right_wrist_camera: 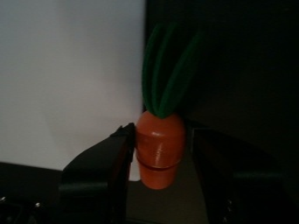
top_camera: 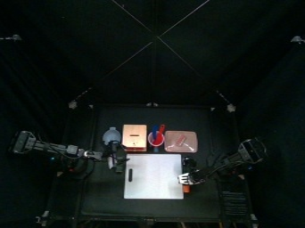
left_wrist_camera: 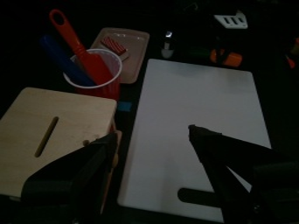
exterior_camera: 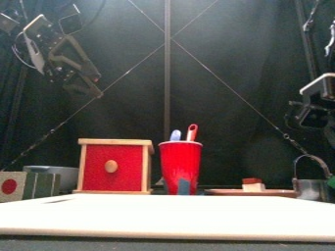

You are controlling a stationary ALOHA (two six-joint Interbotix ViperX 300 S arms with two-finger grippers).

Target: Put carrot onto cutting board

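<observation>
- right wrist view puts the carrot (right_wrist_camera: 160, 149) between the jaws of the right gripper (right_wrist_camera: 158, 171): a stubby orange body with flat green leaves (right_wrist_camera: 167, 74) rising from its crown. the jaws stand closed against its flanks, so it looks held, low on the body.
- behind it lies the pale face of the cutting board (right_wrist_camera: 70, 87), with its edge running just beside the leaves; the carrot seems to hang at that edge, over dark table more than over white.
- top view: the right gripper (top_camera: 187, 180) sits at the board's (top_camera: 155, 174) 3 o'clock edge, near the lower corner, and an orange speck shows there.
- left gripper (left_wrist_camera: 152, 162) hovers over the board (left_wrist_camera: 198, 114) with its jaws spread wide and nothing between them; in the top view it is at the board's 10 o'clock corner.
- handling, as a judgement: the carrot looks like a light, rigid toy with a smooth, rounded skin that could twist or slip in a pinch. the thick orange middle is the place to grip; the leaves look thin and a poor hold.
- beyond the board stand a red cup (left_wrist_camera: 93, 70) with utensils and a tan wooden box (left_wrist_camera: 52, 136), well clear of the carrot.
</observation>
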